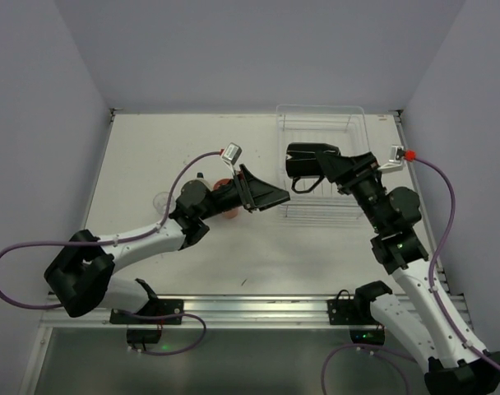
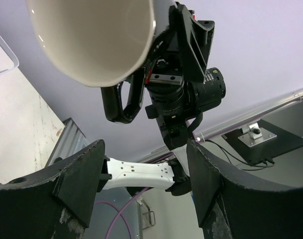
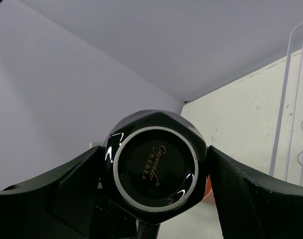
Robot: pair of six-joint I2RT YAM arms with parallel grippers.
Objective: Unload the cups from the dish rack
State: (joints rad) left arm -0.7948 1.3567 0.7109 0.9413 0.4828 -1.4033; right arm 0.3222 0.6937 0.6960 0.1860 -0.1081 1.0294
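My right gripper is shut on the black cup and holds it on its side above the left part of the transparent dish rack. In the right wrist view the cup's glossy base fills the gap between the fingers. My left gripper is open and empty, just left of the rack, pointing at the cup. Its view shows the cup's white inside and black handle above the open fingers. The salmon-pink tumbler stands on the table behind the left wrist. A clear cup stands further left. The teal cup is out of view.
The white table is walled on three sides. The rack's wire dividers show at the right of the right wrist view. The purple cables loop off both wrists.
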